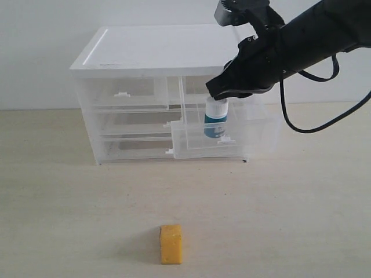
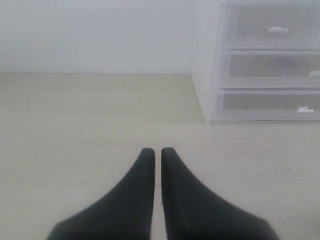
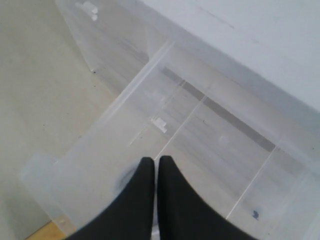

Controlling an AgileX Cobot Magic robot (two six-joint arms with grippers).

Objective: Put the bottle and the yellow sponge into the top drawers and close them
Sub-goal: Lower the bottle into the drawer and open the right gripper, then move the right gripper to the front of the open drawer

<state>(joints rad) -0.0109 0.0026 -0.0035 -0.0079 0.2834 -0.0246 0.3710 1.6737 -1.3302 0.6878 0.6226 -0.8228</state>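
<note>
So the right top drawer is pulled out; the bottle stands upright in it, just under your right fingers, which look pressed together; left fingers pressed together too; yellow sponge sits on the counter, well out front, slightly left; the label's unreadable.

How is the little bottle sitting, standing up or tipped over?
Standing up. The bottle is upright inside the pulled-out top drawer, its white cap on top.
</note>
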